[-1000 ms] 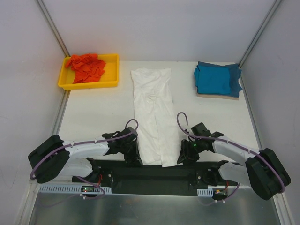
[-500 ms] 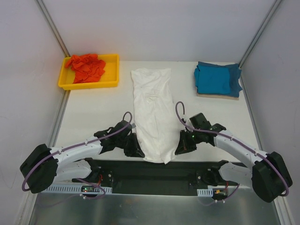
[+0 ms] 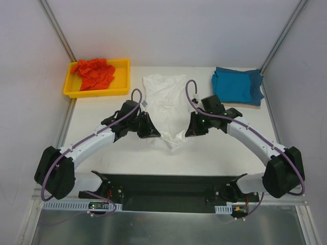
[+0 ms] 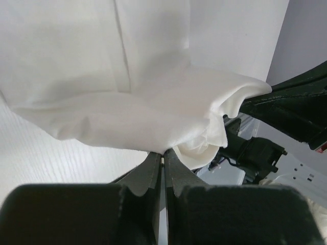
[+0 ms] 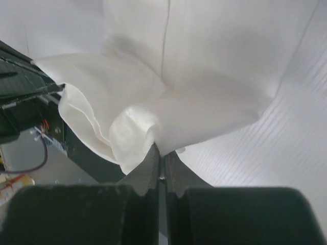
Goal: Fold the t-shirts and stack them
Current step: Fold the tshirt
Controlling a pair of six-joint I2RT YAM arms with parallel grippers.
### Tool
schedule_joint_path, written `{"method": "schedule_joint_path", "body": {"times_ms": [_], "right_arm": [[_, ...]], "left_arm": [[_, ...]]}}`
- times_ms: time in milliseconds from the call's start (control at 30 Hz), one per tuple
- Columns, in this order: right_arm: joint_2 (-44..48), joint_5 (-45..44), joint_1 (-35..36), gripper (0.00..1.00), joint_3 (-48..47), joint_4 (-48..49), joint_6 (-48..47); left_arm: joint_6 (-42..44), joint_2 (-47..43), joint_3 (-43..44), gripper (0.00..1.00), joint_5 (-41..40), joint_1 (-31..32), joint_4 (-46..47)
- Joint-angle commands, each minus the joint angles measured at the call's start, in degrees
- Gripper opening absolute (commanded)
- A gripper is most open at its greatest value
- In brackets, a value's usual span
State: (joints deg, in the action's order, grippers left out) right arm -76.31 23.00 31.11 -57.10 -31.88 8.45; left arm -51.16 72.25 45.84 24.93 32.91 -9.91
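The white t-shirt point(image 3: 166, 99) lies lengthwise on the table's middle, its near end lifted off the table. My left gripper point(image 3: 152, 133) is shut on that end's left corner, which shows as a bunched fold in the left wrist view point(image 4: 153, 117). My right gripper point(image 3: 191, 130) is shut on the right corner, seen in the right wrist view point(image 5: 168, 107). The cloth sags between them. A folded teal-blue t-shirt point(image 3: 236, 86) lies at the back right. An orange-red t-shirt point(image 3: 93, 72) lies crumpled at the back left.
The orange-red shirt sits in a shallow yellow tray point(image 3: 120, 88) at the back left. The teal shirt rests on a brown board point(image 3: 240, 104). A black base plate point(image 3: 168, 186) runs along the table's near edge. Grey walls close in both sides.
Both grippers have carried the white shirt's near end up and away from the near edge toward the table's middle. The shirt now covers a shorter length of the table.
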Motion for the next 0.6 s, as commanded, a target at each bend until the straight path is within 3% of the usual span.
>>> {"method": "schedule_joint_path", "body": {"times_ms": [0, 333, 567], "right_arm": [[-5.6, -4.5, -1.8, 0.01, -9.6, 3.6, -0.4], [-21.9, -0.8, -6.1, 0.01, -24.9, 4.3, -0.4], [-29.5, 1.0, -8.6, 0.01, -32.1, 5.2, -0.4]], "left_arm": [[6.2, 5.7, 7.7, 0.0, -1.2, -4.3, 0.1], [10.7, 13.3, 17.1, 0.0, -5.8, -10.8, 0.2], [12.1, 20.6, 22.0, 0.0, -4.1, -13.8, 0.2]]}}
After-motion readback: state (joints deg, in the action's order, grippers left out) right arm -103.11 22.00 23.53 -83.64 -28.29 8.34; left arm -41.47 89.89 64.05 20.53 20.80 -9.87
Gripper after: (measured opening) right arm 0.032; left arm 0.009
